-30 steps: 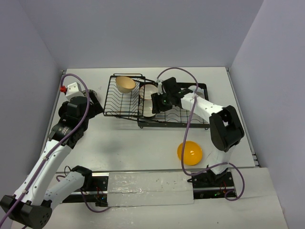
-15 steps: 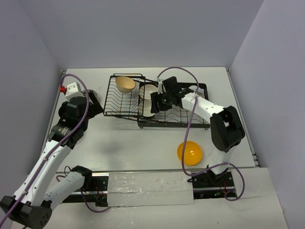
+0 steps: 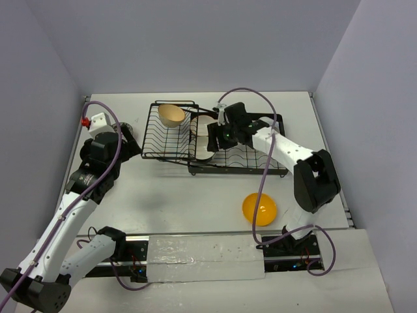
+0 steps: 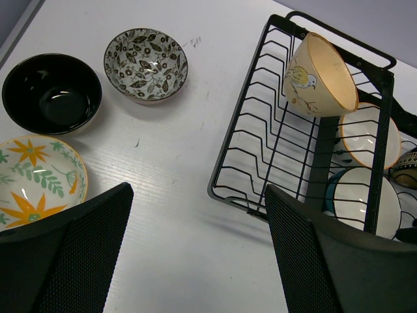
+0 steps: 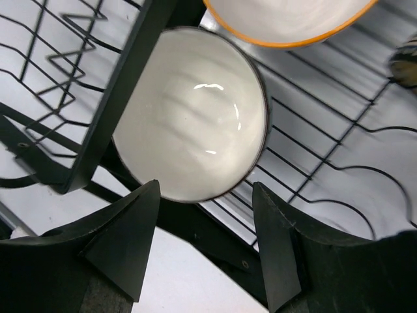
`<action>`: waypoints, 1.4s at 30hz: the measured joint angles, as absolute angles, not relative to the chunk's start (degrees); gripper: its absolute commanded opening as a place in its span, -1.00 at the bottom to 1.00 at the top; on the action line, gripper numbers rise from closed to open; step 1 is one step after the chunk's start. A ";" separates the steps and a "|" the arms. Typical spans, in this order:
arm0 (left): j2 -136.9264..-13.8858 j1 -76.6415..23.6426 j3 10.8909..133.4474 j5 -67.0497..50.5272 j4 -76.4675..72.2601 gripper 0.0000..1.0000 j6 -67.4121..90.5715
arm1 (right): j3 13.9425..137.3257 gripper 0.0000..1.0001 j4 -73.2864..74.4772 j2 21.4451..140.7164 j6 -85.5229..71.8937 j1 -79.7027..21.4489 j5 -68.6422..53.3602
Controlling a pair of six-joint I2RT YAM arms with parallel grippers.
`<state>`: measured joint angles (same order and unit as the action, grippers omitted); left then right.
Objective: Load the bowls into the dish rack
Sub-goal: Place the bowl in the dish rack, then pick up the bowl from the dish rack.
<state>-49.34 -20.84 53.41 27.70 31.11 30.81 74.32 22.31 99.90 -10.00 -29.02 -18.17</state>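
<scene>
White table (image 3: 195,195), dish rack (image 3: 168,142), right pincer (image 5: 204,189) above white bowl (image 5: 189,124)

Your left arm (image 3: 62,218) and right arm (image 3: 281,145) are white with black joints. Purple cables (image 3: 244,90) loop along both, and the left claw (image 4: 195,261) has black, mesh-textured fingers.

Three cameras, one rack
Top view takes in the whole table (image 3: 189,195); left wrist sees the dish rack (image 4: 317,156) obliquely; right wrist is close above its white bowl (image 5: 195,117).
</scene>
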 measured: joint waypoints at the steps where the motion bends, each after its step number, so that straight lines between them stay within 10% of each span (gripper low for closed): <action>1: -49.34 -20.84 53.41 27.70 31.14 0.75 30.81 | 74.32 0.33 22.57 98.80 -9.91 -28.99 -17.32; 10: -49.32 -20.84 53.41 27.70 31.11 0.79 30.81 | 84.64 0.32 26.63 94.45 -8.32 -29.19 -14.48; 24: -51.37 -20.82 53.41 25.45 30.52 0.81 30.65 | 127.31 0.32 35.38 126.61 -5.78 -36.32 -21.15; 42: -59.07 -20.82 53.41 23.18 30.68 0.77 30.65 | 133.60 0.18 32.32 135.61 -5.85 -38.02 -26.44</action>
